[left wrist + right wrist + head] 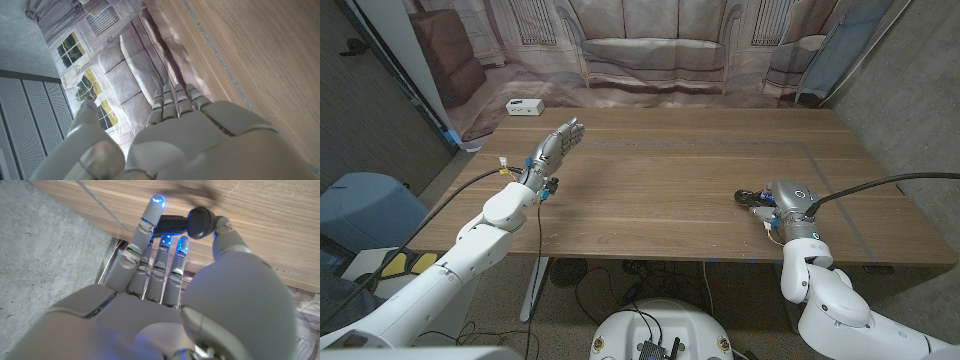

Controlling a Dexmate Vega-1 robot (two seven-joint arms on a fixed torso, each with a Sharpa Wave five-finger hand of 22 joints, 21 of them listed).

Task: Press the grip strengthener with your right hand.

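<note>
The grip strengthener (748, 197), a black tool with rounded handle ends, is at the table's right front, partly hidden inside my right hand (786, 208). In the right wrist view the fingers (150, 220) reach over one black handle (170, 225), and the thumb (227, 237) presses beside the rounded black end (201, 222). The hand grips the tool above the wooden table (670, 180). My left hand (556, 146) hovers over the table's left side, fingers stretched out and holding nothing. Its straight fingers (175, 102) point toward the backdrop.
A small white box (524, 107) sits at the table's far left corner. A printed sofa backdrop (650, 50) hangs behind the table. Thin tape lines (830, 180) cross the right side of the tabletop. A blue chair (360, 205) stands off the left edge.
</note>
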